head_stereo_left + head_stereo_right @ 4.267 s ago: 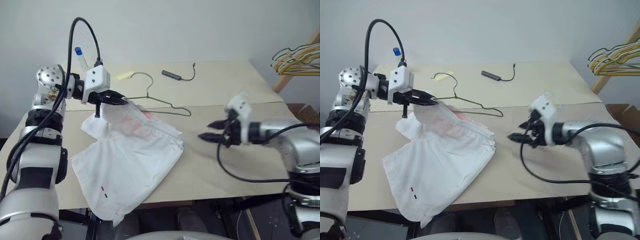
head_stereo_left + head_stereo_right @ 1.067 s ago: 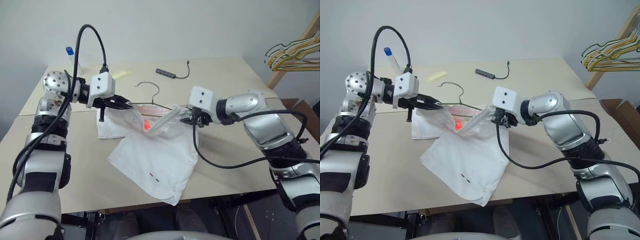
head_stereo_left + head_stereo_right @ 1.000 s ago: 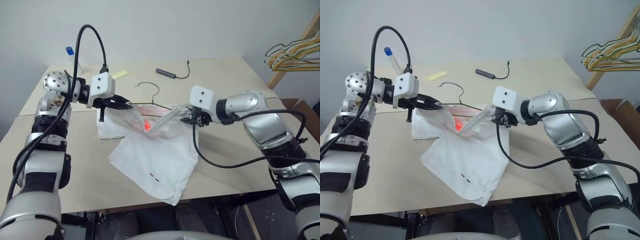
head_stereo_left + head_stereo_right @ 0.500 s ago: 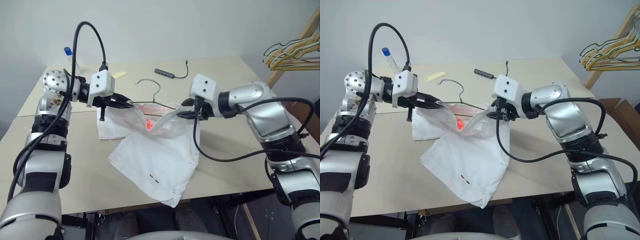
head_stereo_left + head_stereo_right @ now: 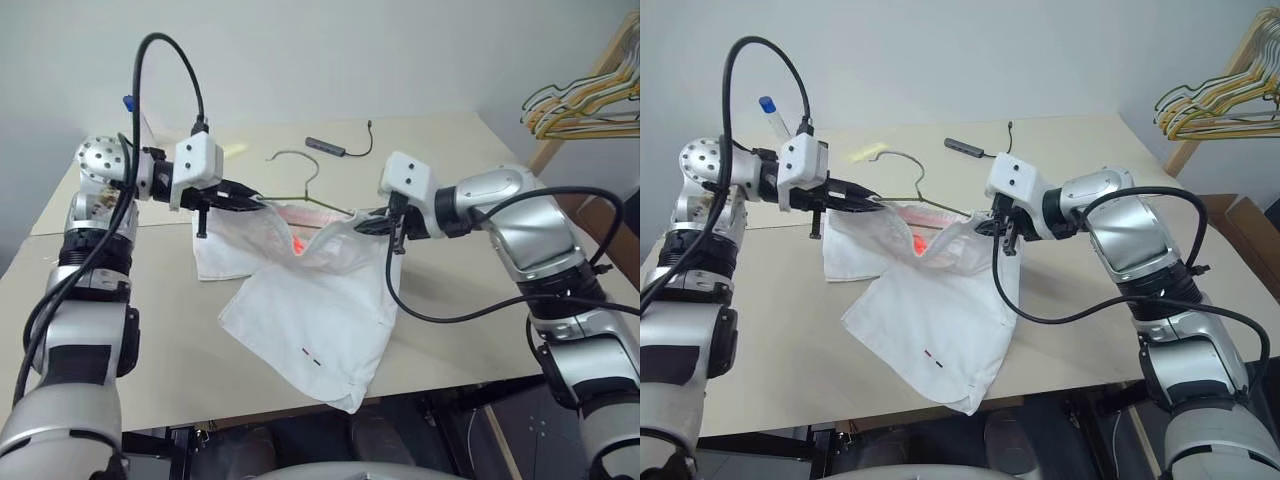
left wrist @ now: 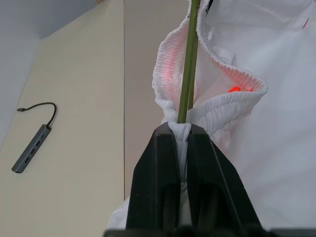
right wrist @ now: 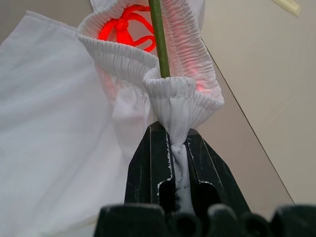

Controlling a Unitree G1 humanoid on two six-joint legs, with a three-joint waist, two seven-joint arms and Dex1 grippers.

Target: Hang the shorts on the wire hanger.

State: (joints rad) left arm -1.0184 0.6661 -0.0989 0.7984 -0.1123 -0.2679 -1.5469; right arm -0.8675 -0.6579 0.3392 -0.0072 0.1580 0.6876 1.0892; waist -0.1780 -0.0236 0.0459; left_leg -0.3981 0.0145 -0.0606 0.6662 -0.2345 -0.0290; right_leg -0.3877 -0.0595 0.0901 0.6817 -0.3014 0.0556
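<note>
The white shorts (image 5: 312, 305) hang spread between both grippers, their lower part resting on the table (image 5: 170, 335). My left gripper (image 5: 247, 201) is shut on one end of the gathered waistband (image 6: 217, 106), and the olive-green wire hanger (image 6: 190, 59) runs out from between its fingers. My right gripper (image 5: 374, 226) is shut on the other end of the waistband (image 7: 173, 94), with the hanger wire (image 7: 159, 34) passing just beyond the pinched cloth. The hanger's hook (image 5: 303, 161) stands up behind the shorts. A red cord (image 7: 121, 27) shows inside the waistband.
A dark USB hub with a cable (image 5: 326, 147) lies at the back of the table. A bunch of yellow and dark hangers (image 5: 580, 98) hangs on a wooden rack at the far right. A yellow slip (image 5: 866, 152) lies behind my left arm. The shorts' hem overhangs the table's front edge (image 5: 345, 398).
My right arm came across from the right to the shorts. In the last few seconds its gripper shut on the waistband's right end. The left gripper kept its hold.
</note>
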